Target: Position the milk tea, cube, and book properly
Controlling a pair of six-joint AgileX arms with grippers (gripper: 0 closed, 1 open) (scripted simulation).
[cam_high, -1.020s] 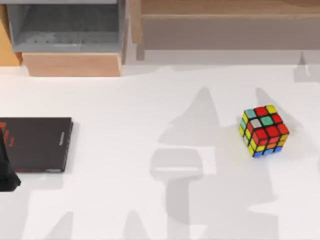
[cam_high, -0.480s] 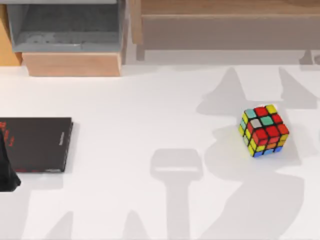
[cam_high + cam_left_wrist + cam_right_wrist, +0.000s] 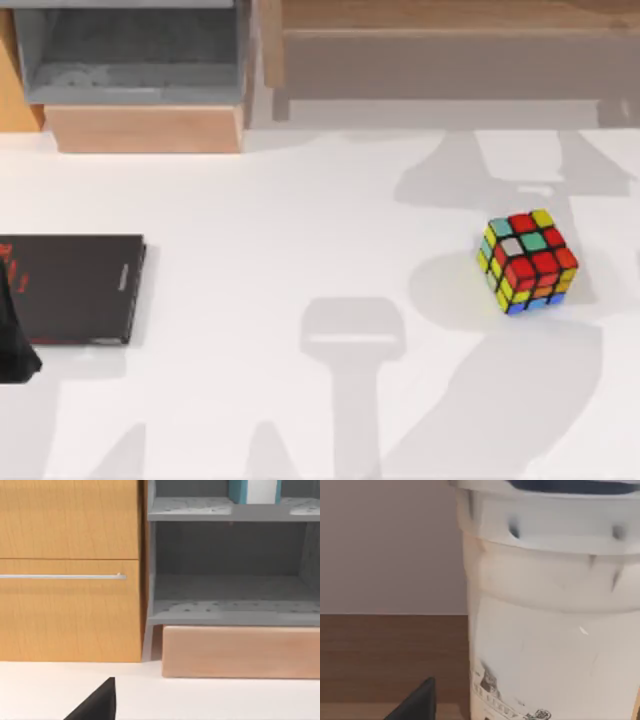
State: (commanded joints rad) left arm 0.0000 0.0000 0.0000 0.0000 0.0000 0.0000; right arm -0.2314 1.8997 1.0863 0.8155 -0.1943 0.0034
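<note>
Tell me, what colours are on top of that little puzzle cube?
Mostly red on the cube, with teal, yellow and one white sticker, black frame. The top view shows it best.

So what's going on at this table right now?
It is a tidying job. The cube sits untouched on the right of the white table, and a black book lies flat at the left edge. The left arm waits by that book, its camera facing the grey shelf unit, where a teal book stands on an upper shelf. The right arm's camera is close up against the milk tea cup, above a wooden surface.
</note>
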